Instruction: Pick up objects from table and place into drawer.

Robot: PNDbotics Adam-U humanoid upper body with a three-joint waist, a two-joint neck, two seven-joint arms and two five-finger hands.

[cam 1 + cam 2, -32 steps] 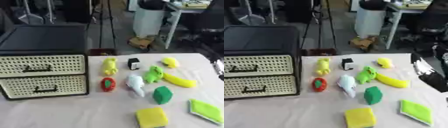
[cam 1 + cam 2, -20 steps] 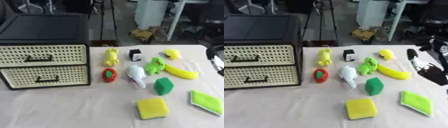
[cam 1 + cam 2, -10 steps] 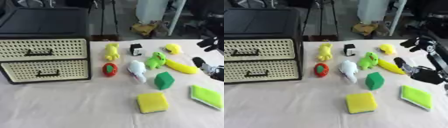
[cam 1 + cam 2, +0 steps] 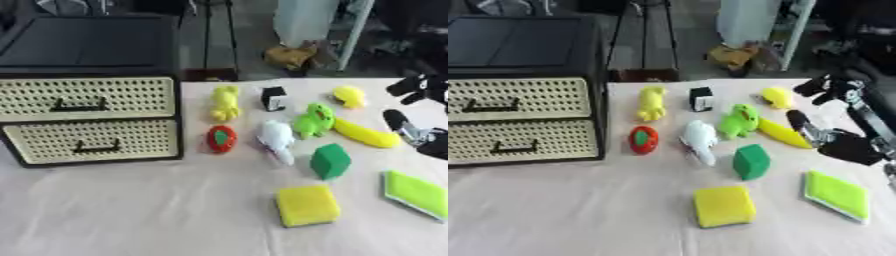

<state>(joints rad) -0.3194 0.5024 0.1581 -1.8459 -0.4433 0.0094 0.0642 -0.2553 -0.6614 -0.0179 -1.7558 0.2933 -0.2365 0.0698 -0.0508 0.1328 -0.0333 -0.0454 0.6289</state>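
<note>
Drawers [image 4: 92,120] both closed, left of the scattered toys. Right hand [image 4: 846,142] open and empty beside banana [image 4: 779,133] (green frog [image 4: 738,120] and green block [image 4: 751,161] near).

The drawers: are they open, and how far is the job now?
Nothing is done: both drawers are closed, and every toy lies on the table. The right hand, open, holds nothing beside the banana. The left hand is not visible. Everything remains: opening a drawer, moving all toys.

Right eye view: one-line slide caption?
Right hand open beside the yellow banana, toys spread on the table, both drawers of the drawer unit shut.
</note>
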